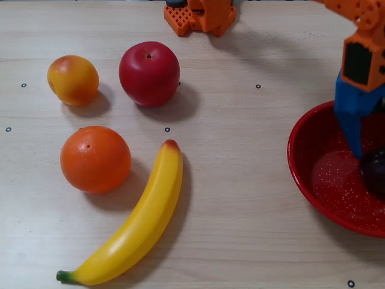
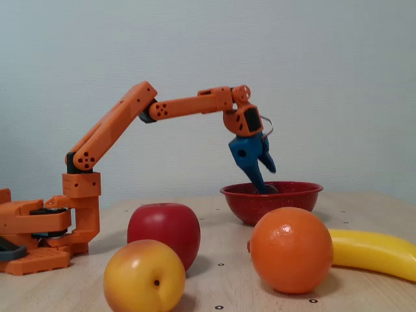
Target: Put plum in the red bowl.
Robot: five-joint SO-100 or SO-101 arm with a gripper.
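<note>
At the upper left of the overhead view a smooth yellow-orange peach (image 1: 73,79) is seen on the pale wood-grain worktop (image 1: 240,180). Just right of it a glossy red apple (image 1: 149,73) stands stem dimple up. Below the peach sits a dimpled orange (image 1: 95,158). A smooth yellow banana (image 1: 132,226) is laid beside the orange, its long axis running from the lower left up to a reddish tip near the frame's middle. Bare worktop lies open between the banana and the right side.

At the right edge the red bowl (image 1: 304,174) is cut off by the frame. Its rim is round and glossy, and its inside is speckled with fine white dots. The plum (image 1: 374,171), dark purple and rounded, is seen low in the bowl at the right edge of the frame, partly cropped. Which way its crease points cannot be told.

In the fixed view the orange arm (image 2: 117,127) reaches from the left over to the bowl. The blue pincer (image 2: 266,179) is held above the bowl with its fingers spread apart and pointing down, one tip just below the rim line. Nothing is gripped between them. In the overhead view the blue finger (image 1: 355,123) ends just above the plum; contact cannot be told.
</note>
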